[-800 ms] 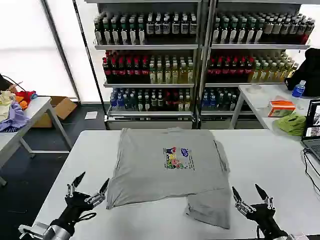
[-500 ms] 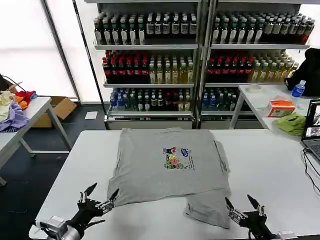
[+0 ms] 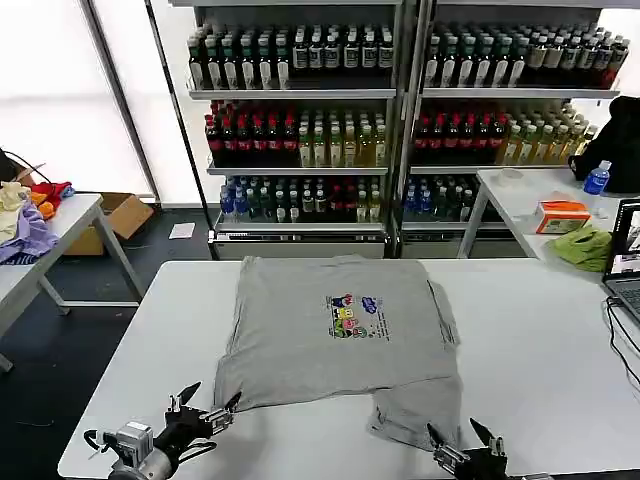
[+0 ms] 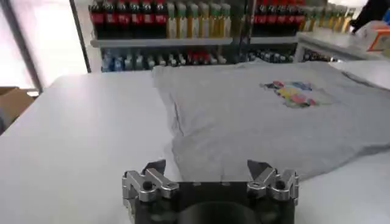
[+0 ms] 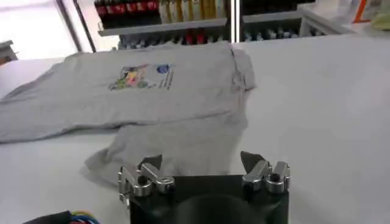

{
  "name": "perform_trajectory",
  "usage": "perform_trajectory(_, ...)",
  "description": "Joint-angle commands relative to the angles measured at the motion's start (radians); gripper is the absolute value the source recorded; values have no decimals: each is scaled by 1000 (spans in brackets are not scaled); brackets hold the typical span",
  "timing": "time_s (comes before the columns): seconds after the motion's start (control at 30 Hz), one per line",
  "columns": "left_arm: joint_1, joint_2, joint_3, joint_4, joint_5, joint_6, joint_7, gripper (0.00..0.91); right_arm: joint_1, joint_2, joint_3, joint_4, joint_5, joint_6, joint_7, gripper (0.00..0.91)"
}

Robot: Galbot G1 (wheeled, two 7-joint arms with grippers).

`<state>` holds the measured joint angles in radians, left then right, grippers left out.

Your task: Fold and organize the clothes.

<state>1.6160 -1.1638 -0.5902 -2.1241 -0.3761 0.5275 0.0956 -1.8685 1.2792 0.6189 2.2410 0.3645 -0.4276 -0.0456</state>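
Shelves of bottled drinks lined the wall behind the white table (image 3: 540, 330), where one light grey short-sleeved cotton shirt with a small multicoloured chest print (image 3: 335, 335) lay flat, collar toward the shelves, hem toward the robot. Two hands waited at the near edge, both spread open and empty: the left hand (image 3: 205, 415) just off the hem's left corner, the right hand (image 3: 462, 455) just short of the loose flap at the right.

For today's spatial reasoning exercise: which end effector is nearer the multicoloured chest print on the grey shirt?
Left, narrowly. The left end effector sits off the shirt's near-left corner; the right end effector is past the near-right flap, farther from the print.
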Motion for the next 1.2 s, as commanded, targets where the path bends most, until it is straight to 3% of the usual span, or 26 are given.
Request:
perform_trajectory(0.03, -21, 16, 12, 42, -1, 25, -19, 605, 0, 1, -23, -1, -7, -17, 7, 0)
perform_trajectory(0.07, -18, 13, 13, 38, -2, 24, -17, 464, -2, 1, -23, 0, -9, -16, 9, 0)
perform_trajectory(0.1, -16, 12, 14, 35, -1, 21, -14, 393, -4, 1, -24, 0, -10, -15, 9, 0)
perform_trajectory(0.13, -12, 10, 16, 34, 0, 18, -11, 232, -6, 0, -24, 0, -9, -13, 7, 0)
perform_trajectory(0.33, -6, -2, 27, 47, 22, 5, -9, 0, -14, 0, -43, -13, -13, -1, 4, 0)
perform_trajectory(0.83, 23, -36, 31, 29, 31, -44, -12, 10, -23, 1, -39, -12, 7, 30, -5, 0)
perform_trajectory(1.2, 54, -67, 8, -52, 4, -52, -39, 10, -32, -7, -29, 15, 70, 109, -43, 0)
